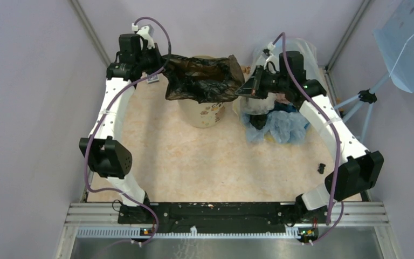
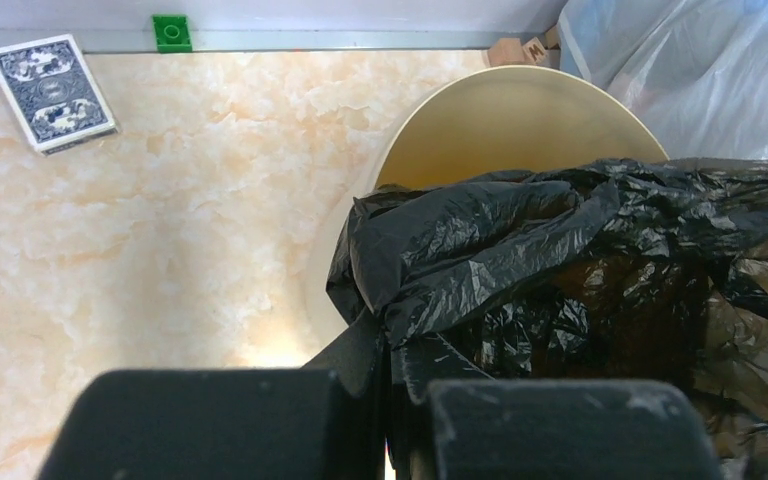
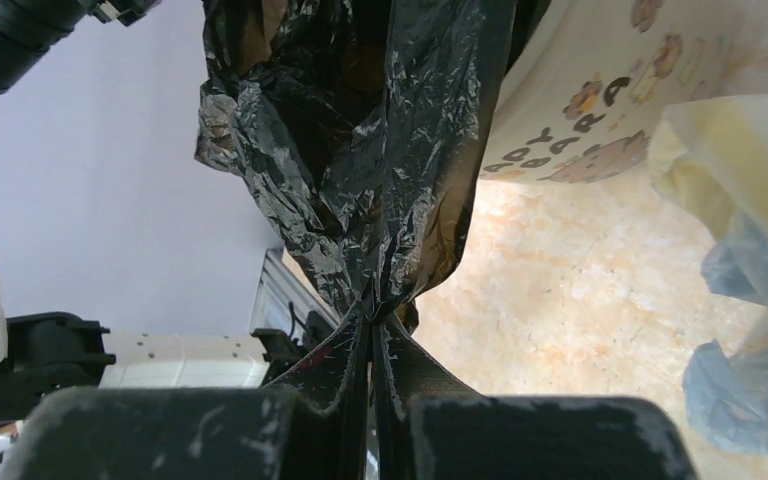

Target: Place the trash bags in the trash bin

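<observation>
Pale marbled beige table (image 1: 194,162) inside a grey-walled enclosure, seen from above. The left hand (image 1: 155,74) and the right hand (image 1: 246,88) are each clenched on an opposite edge of a crinkled black plastic trash bag (image 1: 202,78), which hangs stretched between them. Under the bag, between the two hands, stands the round cream-beige trash bin (image 1: 202,112) with brown lettering on its side. The bag hides much of the bin's opening; whether it touches the rim cannot be told. Just past the right hand is a large translucent whitish sack (image 1: 302,51), with a crumpled blue plastic heap (image 1: 283,127) below that hand. Well ahead of the left hand and to its left, a dark blue patterned card pack (image 2: 50,92) lies flat near a small green brick (image 2: 171,32).
</observation>
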`<state>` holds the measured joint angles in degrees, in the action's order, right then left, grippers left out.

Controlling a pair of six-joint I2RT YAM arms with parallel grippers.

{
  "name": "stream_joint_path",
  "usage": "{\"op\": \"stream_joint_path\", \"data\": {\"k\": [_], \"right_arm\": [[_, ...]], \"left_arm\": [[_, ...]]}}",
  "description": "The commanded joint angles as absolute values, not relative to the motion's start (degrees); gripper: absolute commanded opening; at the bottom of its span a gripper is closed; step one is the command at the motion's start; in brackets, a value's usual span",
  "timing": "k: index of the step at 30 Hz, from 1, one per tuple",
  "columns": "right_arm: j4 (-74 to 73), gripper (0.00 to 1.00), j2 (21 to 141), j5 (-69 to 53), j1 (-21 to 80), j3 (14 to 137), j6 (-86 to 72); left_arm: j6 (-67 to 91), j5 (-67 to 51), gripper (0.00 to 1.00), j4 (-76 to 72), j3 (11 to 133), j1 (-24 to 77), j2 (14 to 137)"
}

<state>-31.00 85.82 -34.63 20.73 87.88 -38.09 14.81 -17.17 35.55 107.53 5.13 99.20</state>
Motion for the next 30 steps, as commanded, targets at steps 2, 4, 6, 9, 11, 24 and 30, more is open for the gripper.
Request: {"op": "stream_joint_path", "data": {"k": [2, 4, 6, 9, 11, 24, 30], "right_arm": [[-32.85, 0.0, 82.12, -35.35, 18.53, 92.09, -36.44], [-32.86, 0.0, 82.22, -36.1, 18.48, 91.93, -36.3], [-31.8, 0.0, 82.16, -36.93, 18.46, 90.26, -36.39], [-30.2, 0.0, 82.22, -37.21, 18.46, 86.65, -36.33], [-28.0, 0.0, 82.25, -37.33, 19.05, 83.45, -36.94], [-28.01, 0.0, 92.61, -27.54, 22.55, 85.97, -32.08], [-32.51, 0.09, 98.01, -20.73, 23.99, 95.18, -26.63]], "left_arm": [[13.91, -19.33, 0.0, 35.22, 112.11, 4.52, 102.13], [13.74, -19.42, 0.0, 35.48, 112.6, 4.19, 102.46], [13.36, -19.36, 0.0, 35.39, 112.44, 4.01, 102.39], [12.65, -18.65, 0.0, 35.43, 111.99, 3.87, 102.35], [12.41, -18.49, 0.0, 35.52, 111.49, 3.7, 102.48], [12.77, -20.93, 0.0, 31.8, 107.6, 3.18, 105.39], [13.66, -22.69, 0.0, 30.04, 105.94, 2.58, 107.61]]}}
